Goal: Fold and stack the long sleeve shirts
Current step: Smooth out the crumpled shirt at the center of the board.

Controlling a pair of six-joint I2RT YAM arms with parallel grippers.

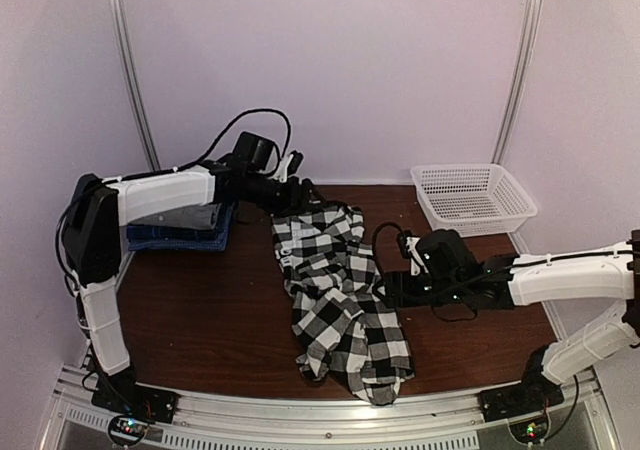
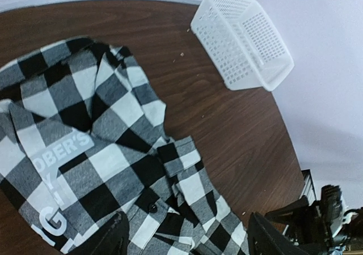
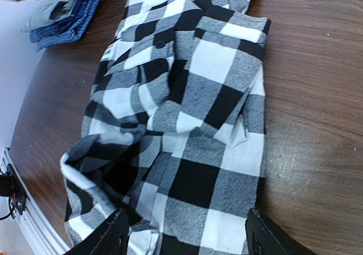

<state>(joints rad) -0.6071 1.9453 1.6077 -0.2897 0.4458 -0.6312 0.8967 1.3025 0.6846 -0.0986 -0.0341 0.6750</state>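
Centrally, the plaid shirt lies crumpled on the bench, running from 12 o'clock down to 6 o'clock. Its lower end reaches onto the metal rail along the near edge. A white printed label on the cloth is partly folded under. It reads "OBER'S", with a "Y" and a "G" below it, and the rest is hidden.

The left pincer hangs at the shirt's 12 o'clock end with its fingers spread wide, gripping nothing. The right pincer sits at the shirt's 3 o'clock edge, also spread wide and empty, with the cloth beneath it.

A stack of folded shirts, blue under grey, sits at 10 o'clock beneath the left arm. A white mesh basket stands at 2 o'clock against the far edge, well apart from the shirt. Bare wood shows at 8 o'clock, and also between the shirt and the basket.
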